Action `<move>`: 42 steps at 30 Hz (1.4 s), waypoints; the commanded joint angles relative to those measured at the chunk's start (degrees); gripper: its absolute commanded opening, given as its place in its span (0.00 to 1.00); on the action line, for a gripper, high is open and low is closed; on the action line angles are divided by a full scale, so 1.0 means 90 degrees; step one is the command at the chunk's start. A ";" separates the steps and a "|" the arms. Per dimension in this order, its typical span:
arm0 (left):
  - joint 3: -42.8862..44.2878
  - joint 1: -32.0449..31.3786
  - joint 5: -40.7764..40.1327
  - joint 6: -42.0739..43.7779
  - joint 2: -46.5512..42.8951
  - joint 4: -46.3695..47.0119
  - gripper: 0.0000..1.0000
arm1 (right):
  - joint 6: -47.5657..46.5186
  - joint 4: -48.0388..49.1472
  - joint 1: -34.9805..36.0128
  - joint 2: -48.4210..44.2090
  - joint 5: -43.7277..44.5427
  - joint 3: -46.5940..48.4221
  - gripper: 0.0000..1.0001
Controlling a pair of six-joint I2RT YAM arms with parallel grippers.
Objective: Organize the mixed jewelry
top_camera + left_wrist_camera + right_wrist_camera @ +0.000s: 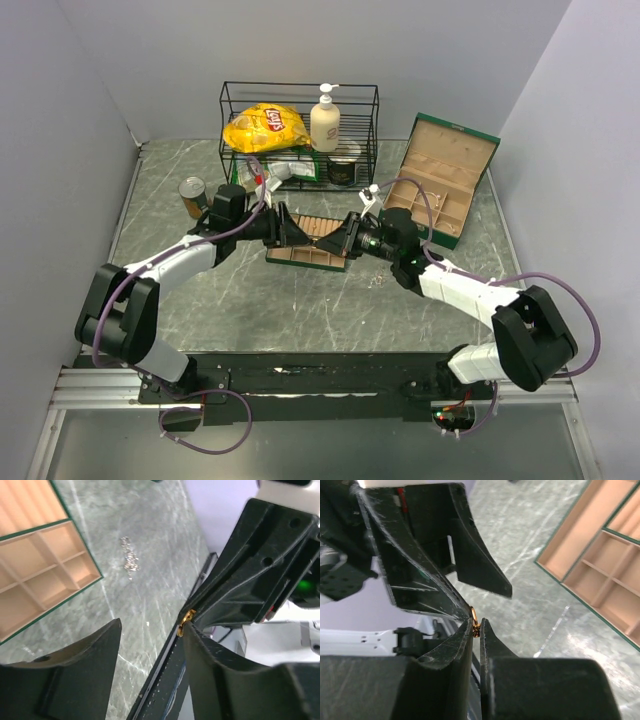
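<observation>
Gold ring (474,622) pinched in right gripper (476,624), just beside spread left gripper (152,629)

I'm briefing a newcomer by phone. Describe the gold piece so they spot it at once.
Find the flat tray in the middle of the table; just above it, the tips of the right end effector pinch a tiny gold ring. It is gold and held in the air, unlike the pale chain heaped on the table.

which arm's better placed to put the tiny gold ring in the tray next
Right. Its tool is shut on the small gold-coloured ring, close to the flat tan divider tray; the left tool stands open, holding nothing.
</observation>
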 commanded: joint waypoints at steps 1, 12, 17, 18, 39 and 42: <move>0.0404 0.0027 -0.0596 0.0349 -0.0546 -0.0465 0.60 | -0.0467 -0.0874 0.0093 -0.0242 0.0665 0.0465 0.00; 0.1009 0.0320 -0.2233 0.1392 -0.1161 -0.2309 0.79 | -0.0877 -0.2981 0.0298 0.0060 0.1973 0.1461 0.00; 0.1449 0.0320 -0.3720 0.2028 -0.1269 -0.3561 0.97 | -0.0839 -0.4526 0.0406 0.0655 0.2949 0.2477 0.00; 0.1498 0.0320 -0.3935 0.2087 -0.1336 -0.3678 0.96 | -0.0829 -0.4711 0.0406 0.0782 0.3038 0.2643 0.00; 0.0736 0.0349 -0.6242 0.2752 -0.1435 -0.3669 0.96 | -0.0936 -0.8208 0.0484 0.4103 0.4728 0.6861 0.00; 0.0736 0.0349 -0.6339 0.2733 -0.1406 -0.3699 0.96 | -0.1024 -0.8443 0.0484 0.4416 0.4982 0.7135 0.00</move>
